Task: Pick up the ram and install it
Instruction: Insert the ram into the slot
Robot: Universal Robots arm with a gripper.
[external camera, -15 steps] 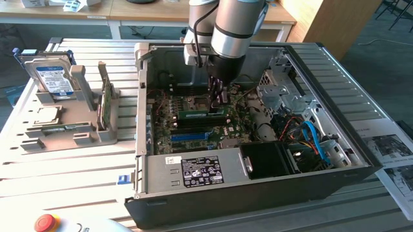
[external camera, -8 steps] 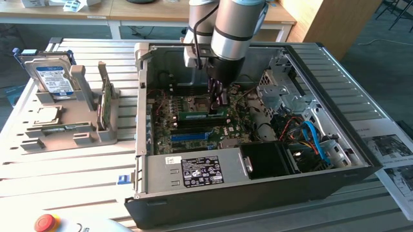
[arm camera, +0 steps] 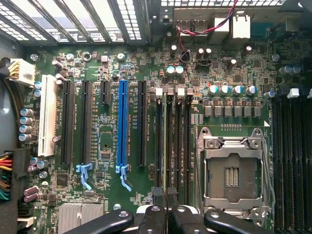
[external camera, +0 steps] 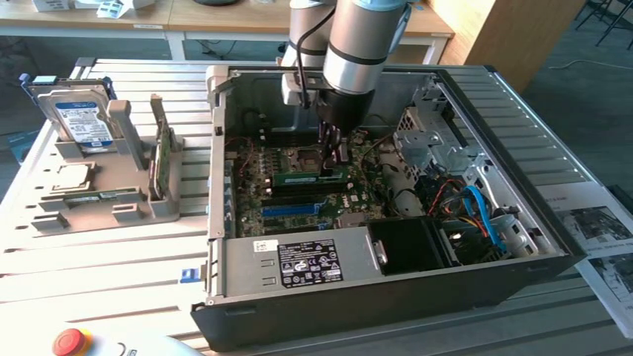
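The ram (external camera: 311, 176), a thin green stick, sits at the centre of the exterior frame. The gripper (external camera: 336, 169) pinches it edge-down over the motherboard (external camera: 255, 189) inside the computer case (external camera: 396, 297), probably to line it up. The wrist view adds black memory slots (arm camera: 179, 141) beside the square socket (arm camera: 231, 173).

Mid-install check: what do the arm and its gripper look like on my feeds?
The arm is a silver-grey cylindrical tube, darker grey higher up, with a black cable running beside it and a pale block at the wrist. The gripper below is dark. In the wrist view its fingers are black, carried on black links fastened with round silver pins.
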